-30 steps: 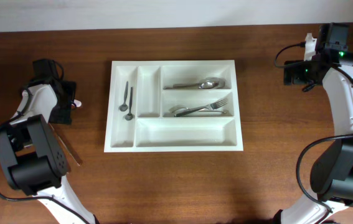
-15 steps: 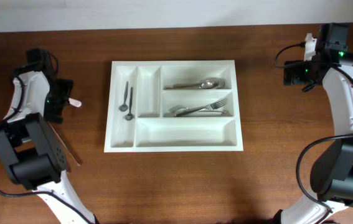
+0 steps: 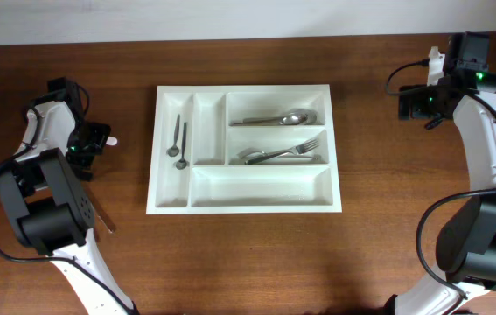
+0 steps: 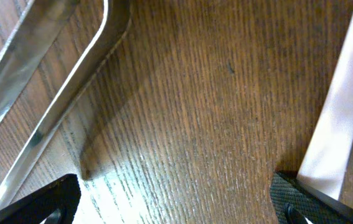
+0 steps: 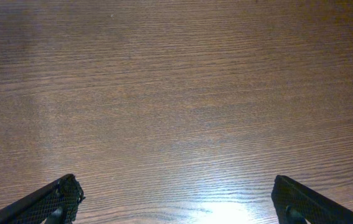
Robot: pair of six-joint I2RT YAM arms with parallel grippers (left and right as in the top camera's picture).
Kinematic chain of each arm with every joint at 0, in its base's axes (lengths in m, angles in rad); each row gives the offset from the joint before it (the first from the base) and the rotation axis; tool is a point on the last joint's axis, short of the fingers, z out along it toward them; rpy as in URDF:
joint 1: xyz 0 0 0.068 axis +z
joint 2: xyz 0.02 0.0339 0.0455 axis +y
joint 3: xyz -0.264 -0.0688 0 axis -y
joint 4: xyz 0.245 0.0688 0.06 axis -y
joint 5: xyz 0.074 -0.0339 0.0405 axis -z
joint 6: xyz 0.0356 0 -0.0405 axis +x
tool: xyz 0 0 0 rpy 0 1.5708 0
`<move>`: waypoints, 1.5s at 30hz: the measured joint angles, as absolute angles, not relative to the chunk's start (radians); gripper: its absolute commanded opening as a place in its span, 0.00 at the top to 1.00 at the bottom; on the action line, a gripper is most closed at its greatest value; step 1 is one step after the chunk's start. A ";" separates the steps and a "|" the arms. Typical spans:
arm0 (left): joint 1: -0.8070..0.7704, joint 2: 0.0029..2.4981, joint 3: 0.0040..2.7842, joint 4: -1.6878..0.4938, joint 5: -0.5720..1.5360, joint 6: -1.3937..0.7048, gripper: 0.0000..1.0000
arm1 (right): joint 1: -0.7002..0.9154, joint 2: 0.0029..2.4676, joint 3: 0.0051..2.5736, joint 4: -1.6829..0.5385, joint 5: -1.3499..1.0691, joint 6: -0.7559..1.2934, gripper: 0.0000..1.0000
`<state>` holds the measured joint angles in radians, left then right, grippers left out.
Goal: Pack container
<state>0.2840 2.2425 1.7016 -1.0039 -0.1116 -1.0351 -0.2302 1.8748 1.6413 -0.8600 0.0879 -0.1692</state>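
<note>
The tray (image 3: 261,186) is laid flat at the middle of the table (image 3: 248,262), between the two arms, with two small spoons (image 3: 178,140) in its leftmost slot, a large spoon (image 3: 282,117) in the top long slot and forks (image 3: 284,154) in the slot below it. The left gripper (image 4: 176,202) is held wide open and empty over the wood left of the tray, beside a shiny metal piece (image 4: 20,56). The right gripper (image 5: 177,202) is likewise spread wide, with nothing held, well to the right of the tray.

White-shelled around bulky black joint housings, the left arm (image 3: 45,124) and right arm (image 3: 485,131) carried looping black cables (image 3: 419,238) and small green indicator lights (image 3: 478,77), while the left tool (image 4: 176,208) and right tool (image 5: 176,205) ended in black, mesh-textured fingertips (image 5: 51,199).
</note>
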 measured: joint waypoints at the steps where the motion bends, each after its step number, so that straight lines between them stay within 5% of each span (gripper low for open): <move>1: 0.284 2.245 1.707 -1.004 -0.112 -1.034 0.00 | -0.230 1.875 1.641 -0.860 0.088 -0.170 0.01; 45: 0.287 2.274 1.759 -0.786 -0.010 -0.976 0.06 | -0.230 1.875 1.641 -0.860 0.088 -0.169 0.01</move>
